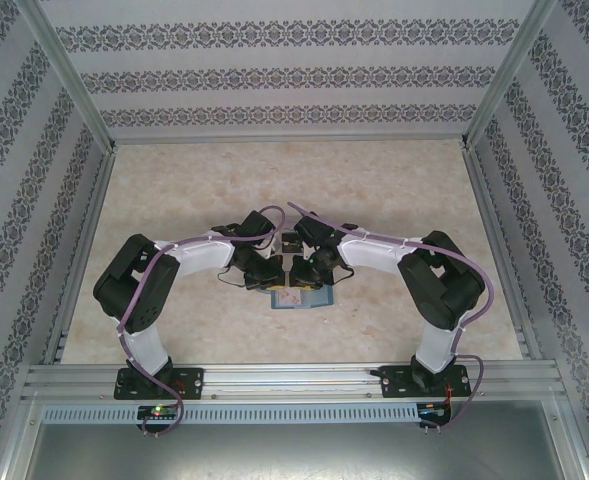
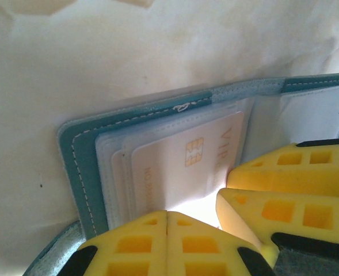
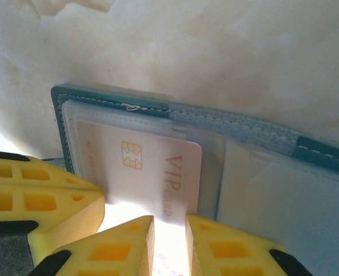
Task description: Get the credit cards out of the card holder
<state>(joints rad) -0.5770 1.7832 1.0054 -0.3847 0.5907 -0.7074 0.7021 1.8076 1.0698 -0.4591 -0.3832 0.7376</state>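
**Left pincer** (image 2: 167,221): clenched, with nothing between its yellow fingers, set at one edge of the opened card holder (image 2: 86,167). **Right pincer** (image 3: 169,224): jaws narrowly parted, meeting the edge of a pale, chip-bearing credit card (image 3: 152,172). They were not pinching that card. The card lay partly within a clear sleeve of the holder. The teal holder rested flat on the bench (image 1: 394,200), midway between its side edges and nearer its near edge.

Left gripper (image 2: 166,218) and right gripper (image 3: 169,223) crowd the card holder (image 2: 83,167); tabletop (image 1: 174,200) around free.
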